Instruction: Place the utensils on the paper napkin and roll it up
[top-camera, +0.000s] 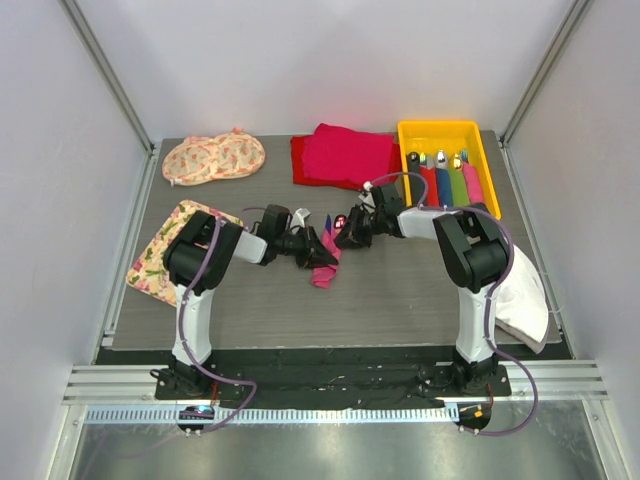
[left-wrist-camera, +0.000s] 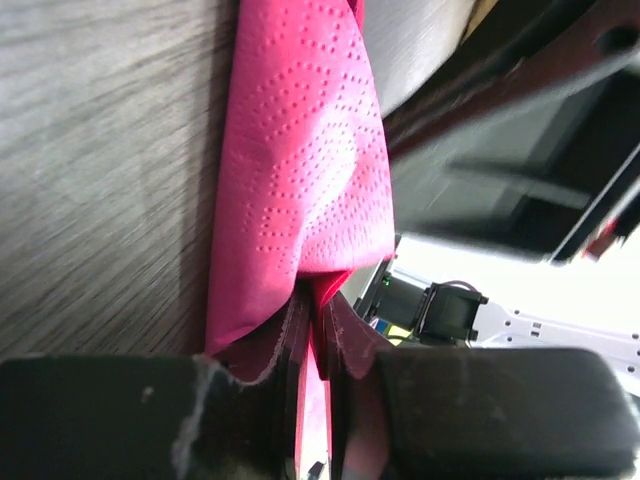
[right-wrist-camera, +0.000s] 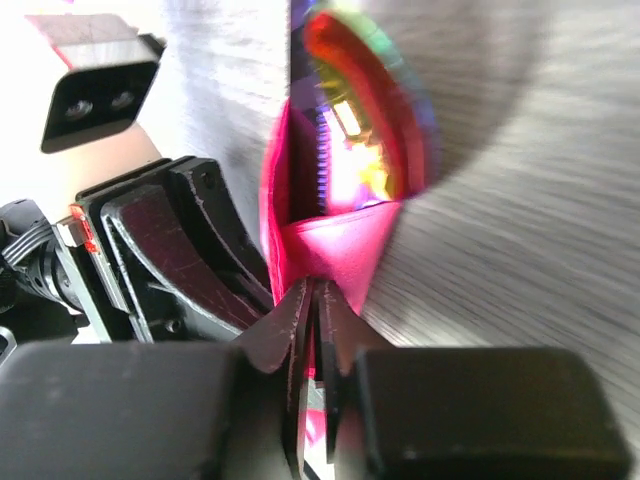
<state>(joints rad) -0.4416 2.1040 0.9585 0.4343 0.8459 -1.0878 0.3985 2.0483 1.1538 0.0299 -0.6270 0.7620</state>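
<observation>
The pink paper napkin (top-camera: 325, 272) lies bunched and partly rolled at the middle of the table, and both grippers meet over its far end. My left gripper (top-camera: 318, 245) comes in from the left. In the left wrist view its jaws (left-wrist-camera: 315, 300) pinch a fold of the dotted napkin (left-wrist-camera: 300, 150). My right gripper (top-camera: 345, 232) comes in from the right and is shut (right-wrist-camera: 318, 290) on the napkin's edge (right-wrist-camera: 345, 250). A shiny iridescent utensil head (right-wrist-camera: 365, 120) sticks out of the open fold beyond my right fingers. The utensils' handles are hidden inside the paper.
A yellow tray (top-camera: 480, 135) at the back right holds several sets of cutlery rolled in coloured napkins. A pile of red-magenta cloth (top-camera: 340, 155) lies beside it. Floral mats sit at the back left (top-camera: 213, 157) and left (top-camera: 160, 255). A white cloth (top-camera: 525, 290) lies at the right.
</observation>
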